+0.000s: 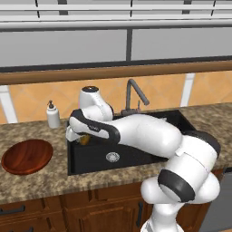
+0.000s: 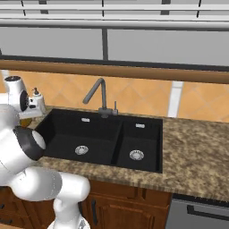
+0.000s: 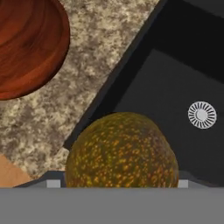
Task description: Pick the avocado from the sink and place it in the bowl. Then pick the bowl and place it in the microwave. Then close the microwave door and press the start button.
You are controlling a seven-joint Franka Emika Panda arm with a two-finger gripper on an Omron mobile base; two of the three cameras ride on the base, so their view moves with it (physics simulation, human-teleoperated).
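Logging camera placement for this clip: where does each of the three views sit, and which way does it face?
Left base view: behind the arm's left, facing forward-down at the sink, bowl and soap bottle; arm rises lower right.
Right base view: behind its right, facing the same sink and faucet; arm at left.
Hand view: looks along the end effector at the avocado, the bowl beyond.
Base views share sink, faucet and counter.

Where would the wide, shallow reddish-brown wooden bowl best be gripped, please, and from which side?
Probably at the rim of the reddish-brown wooden bowl, on its edge nearest the black sink, coming from above. It sits upright and looks too wide to span, so one finger inside and one outside suits it.
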